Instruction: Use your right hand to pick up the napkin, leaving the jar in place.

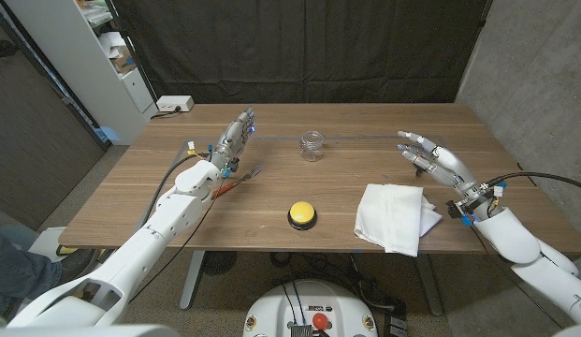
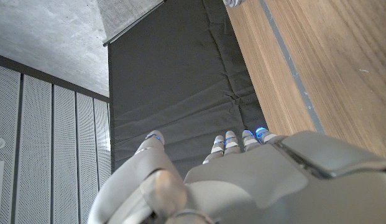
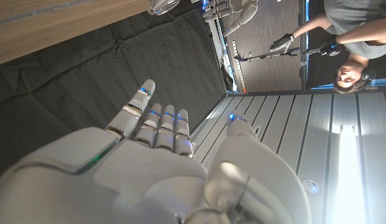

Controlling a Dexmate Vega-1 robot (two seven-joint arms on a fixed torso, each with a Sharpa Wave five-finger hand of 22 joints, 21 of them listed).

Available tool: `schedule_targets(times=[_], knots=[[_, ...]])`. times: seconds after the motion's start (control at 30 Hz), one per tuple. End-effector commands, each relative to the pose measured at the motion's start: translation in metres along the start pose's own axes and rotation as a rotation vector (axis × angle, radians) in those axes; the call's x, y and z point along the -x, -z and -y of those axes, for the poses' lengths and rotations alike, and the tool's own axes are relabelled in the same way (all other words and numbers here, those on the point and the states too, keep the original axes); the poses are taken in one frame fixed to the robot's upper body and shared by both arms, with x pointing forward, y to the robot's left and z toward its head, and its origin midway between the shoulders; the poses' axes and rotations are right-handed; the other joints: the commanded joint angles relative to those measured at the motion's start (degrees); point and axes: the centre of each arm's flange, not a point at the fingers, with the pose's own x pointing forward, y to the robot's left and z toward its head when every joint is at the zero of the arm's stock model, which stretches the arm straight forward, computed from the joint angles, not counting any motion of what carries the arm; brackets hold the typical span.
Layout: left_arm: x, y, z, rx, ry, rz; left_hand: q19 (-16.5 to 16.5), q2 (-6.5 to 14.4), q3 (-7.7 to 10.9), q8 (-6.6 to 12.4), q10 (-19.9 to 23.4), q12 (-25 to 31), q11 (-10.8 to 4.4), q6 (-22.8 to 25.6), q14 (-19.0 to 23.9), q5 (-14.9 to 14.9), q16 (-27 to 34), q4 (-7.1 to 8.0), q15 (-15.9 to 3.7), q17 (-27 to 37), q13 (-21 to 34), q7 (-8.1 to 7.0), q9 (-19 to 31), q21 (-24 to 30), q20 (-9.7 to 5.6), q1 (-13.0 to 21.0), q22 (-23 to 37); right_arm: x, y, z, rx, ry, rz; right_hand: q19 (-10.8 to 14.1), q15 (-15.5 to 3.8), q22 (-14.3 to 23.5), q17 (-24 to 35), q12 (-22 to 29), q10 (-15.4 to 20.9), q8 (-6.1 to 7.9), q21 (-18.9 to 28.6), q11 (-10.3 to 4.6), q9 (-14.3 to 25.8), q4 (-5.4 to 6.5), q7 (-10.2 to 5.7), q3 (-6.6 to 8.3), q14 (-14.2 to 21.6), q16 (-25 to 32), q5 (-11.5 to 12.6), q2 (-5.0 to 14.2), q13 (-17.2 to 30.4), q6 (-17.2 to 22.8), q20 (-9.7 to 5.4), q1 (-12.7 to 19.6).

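Head view first: we see the wooden table (image 1: 299, 183) running wide before a black curtain (image 1: 299, 47), with a grey concrete wall at the right and white shelving (image 1: 103, 56) at the left. On it the white napkin (image 1: 395, 215) lies folded flat near the front right, untouched, so we judge the pick-up not yet begun; reaching, gripping and lifting are all left.

Our right hand (image 1: 432, 157) hovers just beyond the napkin, fingers spread and holding nothing (the right wrist view agrees, its fingers apart against the curtain). The left hand (image 1: 236, 136) stands raised at the far left of the table, fingers extended and close together, also empty.

The yellow button (image 1: 302, 215) sits at the front middle, near the napkin. The small glass jar (image 1: 312, 145) stands farther back, well apart from the napkin, which should make leaving it alone easy. A person (image 3: 342, 43) holding controllers appears in the right wrist view.
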Motion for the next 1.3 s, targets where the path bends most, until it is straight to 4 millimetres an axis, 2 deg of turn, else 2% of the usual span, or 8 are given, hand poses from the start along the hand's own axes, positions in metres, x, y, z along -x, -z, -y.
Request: schedule_targets(times=[0.03,0.47,0.73,1.3], knots=[[0.005,0.000,0.001,-0.003,-0.009,-0.008,-3.36,0.57,0.02,0.33,-0.65,0.32,-0.06,0.21,-1.31,-0.05,0.31,-0.27,0.20,0.12,0.02,-0.13,0.16,0.32,0.34,-0.09,0.29,0.000,-0.003,0.000,0.080,-0.028,0.056,0.51,-0.01,0.21,0.04,0.09,0.43,-0.12,0.02,-0.31,0.09,-0.33,-0.38,0.33,0.46,0.43,0.51,-0.38,0.29,0.07,-0.13,0.32],[0.006,-0.002,0.010,-0.003,0.002,0.003,-3.30,0.63,-0.03,0.34,-0.52,0.39,0.03,0.25,-1.28,-0.06,0.33,-0.36,0.21,0.12,0.01,-0.09,0.16,0.37,0.19,-0.12,0.29,0.000,-0.006,0.003,0.153,-0.088,0.092,0.65,0.01,0.21,0.01,-0.03,0.25,-0.27,-0.03,-0.45,0.11,-0.40,-0.47,0.43,0.63,0.42,0.70,-0.26,0.30,-0.10,-0.13,0.38],[0.009,-0.002,0.011,-0.006,0.005,0.002,-3.08,0.67,-0.06,0.36,-0.41,0.43,0.07,0.33,-1.14,-0.07,0.38,-0.43,0.29,0.12,0.01,-0.09,0.16,0.48,0.04,-0.14,0.29,0.001,-0.012,0.005,0.300,-0.125,0.152,0.72,-0.11,0.21,-0.01,-0.05,0.25,-0.36,-0.07,-0.53,0.11,-0.47,-0.60,0.53,0.63,0.37,0.82,-0.13,0.31,-0.24,-0.13,0.49],[0.010,-0.003,0.012,-0.013,-0.001,0.000,-2.94,0.74,-0.12,0.38,-0.40,0.43,0.22,0.47,-1.04,-0.08,0.39,-0.55,0.34,0.12,0.00,0.01,0.16,0.53,0.09,-0.18,0.29,0.002,-0.010,0.008,0.377,-0.151,0.176,0.79,-0.37,0.20,-0.07,-0.09,0.28,-0.49,-0.17,-0.70,0.13,-0.65,-0.82,0.67,0.78,0.31,1.06,-0.06,0.32,-0.38,-0.20,0.66]])
